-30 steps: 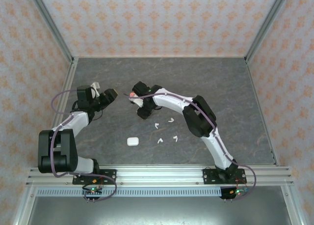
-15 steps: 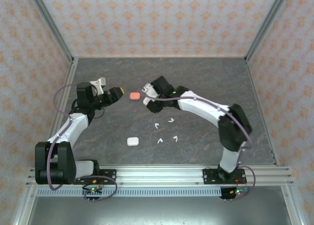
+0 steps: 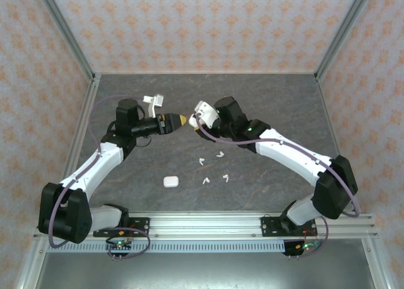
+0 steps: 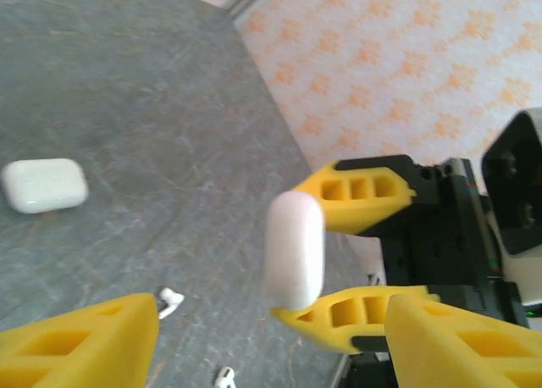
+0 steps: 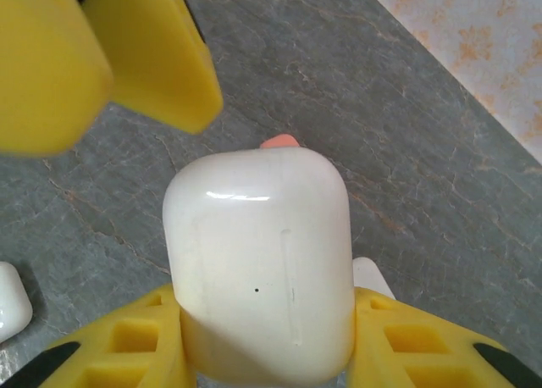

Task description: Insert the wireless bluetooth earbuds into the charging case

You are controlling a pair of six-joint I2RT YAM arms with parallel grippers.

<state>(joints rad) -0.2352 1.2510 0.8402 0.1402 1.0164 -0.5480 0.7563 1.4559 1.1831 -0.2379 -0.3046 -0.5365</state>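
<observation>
My right gripper (image 5: 264,324) is shut on a white charging case (image 5: 258,261), its lid closed, held above the table. In the left wrist view the same case (image 4: 293,248) stands edge-on between the right gripper's yellow fingers (image 4: 366,198). My left gripper (image 4: 271,324) is open and faces the case from close by, apart from it. In the top view the two grippers meet tip to tip, left gripper (image 3: 177,121) and right gripper (image 3: 198,120). Several white earbuds lie on the table, among them one earbud (image 3: 201,161), another (image 3: 220,154) and a third (image 3: 225,177).
A second white case (image 3: 170,182) lies closed on the table, nearer the arm bases; the case (image 4: 44,185) at the left of the left wrist view is another white one, farther back than the earbuds. A coral-pink piece (image 5: 279,141) peeks from behind the held case. Patterned walls enclose the dark table (image 3: 284,106).
The left gripper has swung right and up to meet the right gripper. The right arm's elbow has swung out to the right. The pink case seen on the table is now covered.
</observation>
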